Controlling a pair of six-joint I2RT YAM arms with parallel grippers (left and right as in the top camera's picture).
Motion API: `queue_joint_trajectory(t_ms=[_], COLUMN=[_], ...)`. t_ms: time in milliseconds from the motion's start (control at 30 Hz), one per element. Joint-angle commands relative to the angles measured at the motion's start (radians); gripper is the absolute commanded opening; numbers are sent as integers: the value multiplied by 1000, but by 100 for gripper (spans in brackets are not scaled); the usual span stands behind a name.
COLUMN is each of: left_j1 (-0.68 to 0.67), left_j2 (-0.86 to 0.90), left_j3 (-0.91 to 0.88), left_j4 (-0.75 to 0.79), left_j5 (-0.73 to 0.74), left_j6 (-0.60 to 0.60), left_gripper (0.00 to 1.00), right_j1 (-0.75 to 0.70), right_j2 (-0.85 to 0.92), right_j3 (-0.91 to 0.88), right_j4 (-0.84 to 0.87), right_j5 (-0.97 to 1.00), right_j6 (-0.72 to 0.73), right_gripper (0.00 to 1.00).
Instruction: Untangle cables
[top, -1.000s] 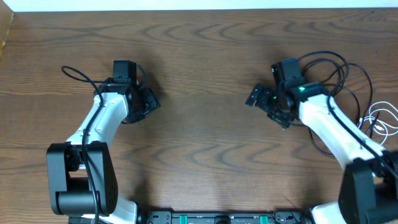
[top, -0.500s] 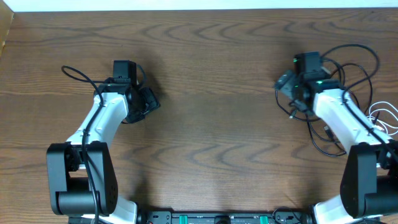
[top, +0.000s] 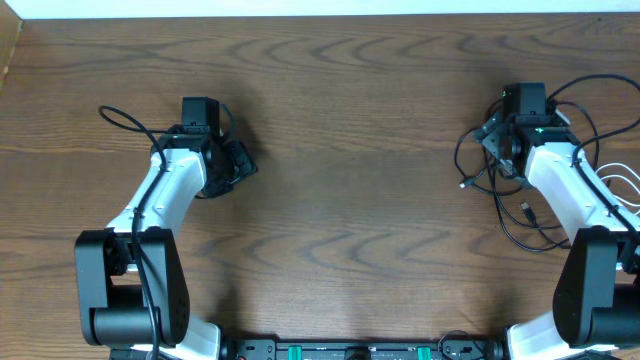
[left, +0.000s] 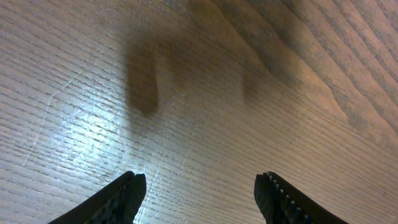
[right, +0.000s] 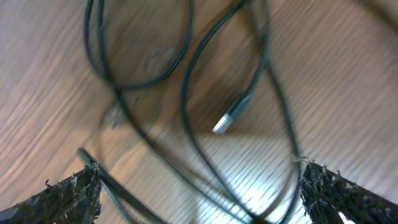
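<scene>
the black cables (right: 185, 93) lie loose on the table (top: 350, 200) directly under the right gripper (right: 199, 169), and we see several of them crossing the gap between its 2 fingers (right: 71, 196). 1 cord runs up from that gap in a long curve. another forms a loop above and to the left of the gripper in the wrist view. a small silver-tipped plug (right: 227, 118) rests on the wood just above the middle of the gap, at the end of 1 cord. the wrist picture is blurred, so we cannot tell whether either finger touches a cord. nothing is pinched between them.

from overhead, the black loops spread around the right gripper on every side, out toward the far edge and back toward the robot's base. a second plug end (top: 527, 210) lies on the base side of the gripper. the 1 white cable (top: 610, 190) sits coiled further out from the right gripper, beyond the right arm (top: 565, 190), near the table's edge.

the right gripper's jaws stand wide apart and hold nothing.

well apart from the right gripper, across the table, the left gripper (left: 199, 180) hangs over bare wood, its jaws parted and empty, with no task cable near it.
</scene>
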Motion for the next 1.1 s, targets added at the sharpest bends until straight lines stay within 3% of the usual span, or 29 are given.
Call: queue_joint_trajectory(t_ms=[0, 200, 700, 1067], left_j1=[-1, -1, -1, 0], left_j2=[3, 3, 3, 3], left_j3=[-9, -9, -9, -9], left_j4=[-3, -3, -2, 76], left_j5=[-9, -9, -10, -10], left_j6=[-2, -2, -1, -19], left_gripper=[62, 63, 63, 63], right_j1=[-12, -19, -19, -19], right_j2=[2, 2, 2, 2], right_j3=[10, 10, 10, 10], right_j4=[28, 17, 11, 11], right_j5=[217, 344, 145, 126], right_j6=[10, 6, 6, 6], right_gripper=[99, 99, 99, 99])
